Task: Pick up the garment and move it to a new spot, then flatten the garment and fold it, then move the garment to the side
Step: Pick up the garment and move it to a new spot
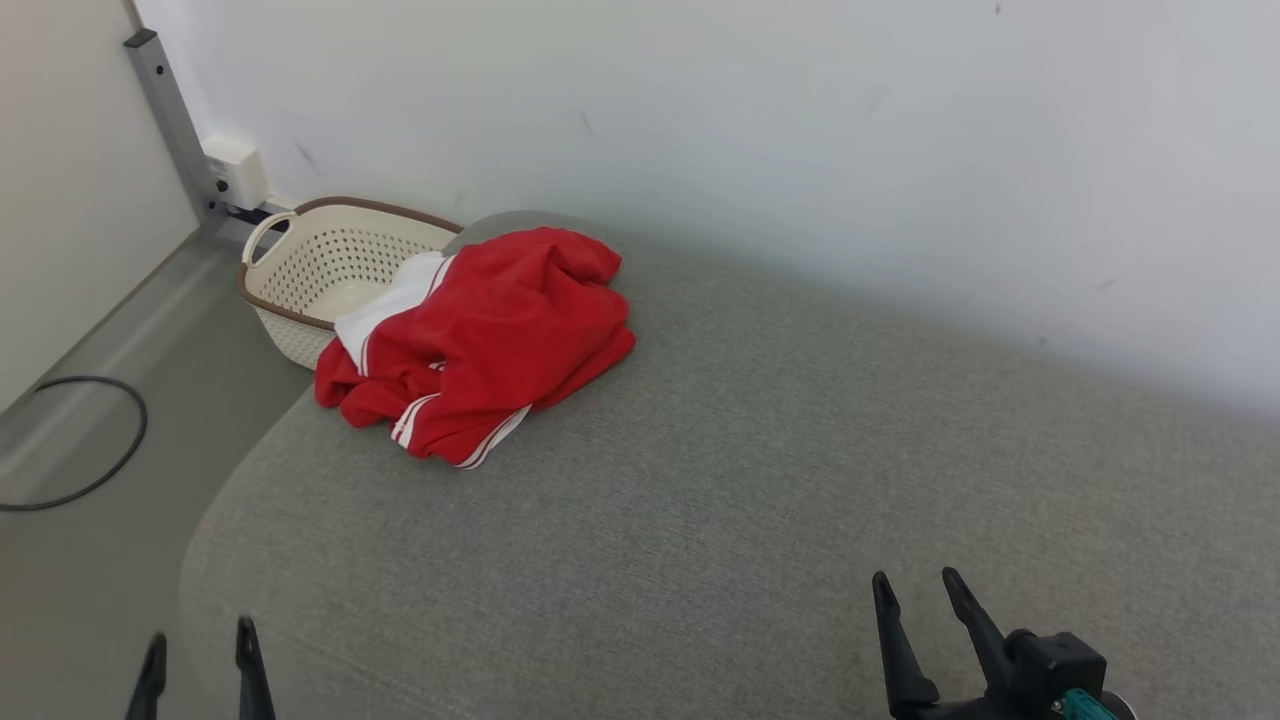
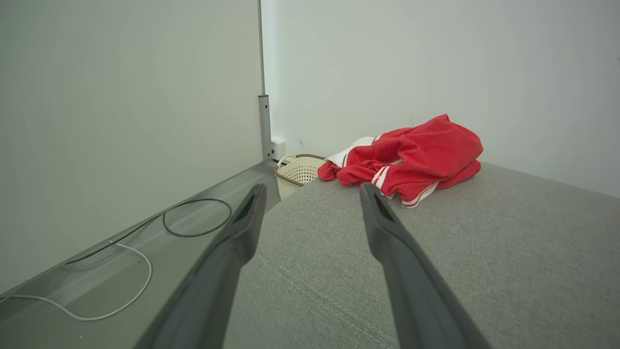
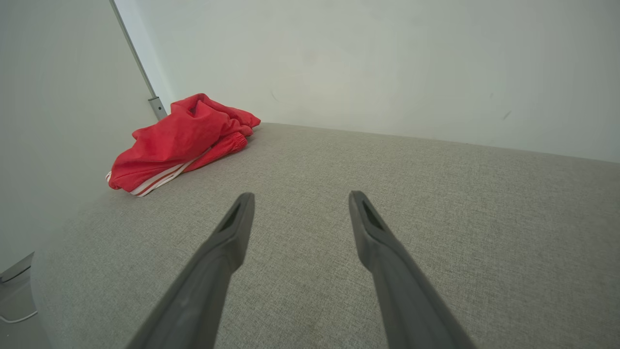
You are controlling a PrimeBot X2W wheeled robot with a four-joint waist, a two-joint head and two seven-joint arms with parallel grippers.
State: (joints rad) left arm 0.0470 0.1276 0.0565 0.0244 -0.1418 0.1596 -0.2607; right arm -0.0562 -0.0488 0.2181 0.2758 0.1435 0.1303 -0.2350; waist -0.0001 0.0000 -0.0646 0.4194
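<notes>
A red garment with white stripes and a white panel lies crumpled at the far left corner of the grey cushioned surface, partly hanging toward the basket. The left wrist view has the garment ahead and to the right, and in the right wrist view the garment sits far off at the upper left. My left gripper is open at the near left edge, over the surface's rim. At the near right, well away from the garment, my right gripper stands open and holds nothing.
A cream perforated basket stands on the floor beside the surface's far left corner. A black cable loop and a white cable lie on the grey floor at left. White walls close in behind and to the left.
</notes>
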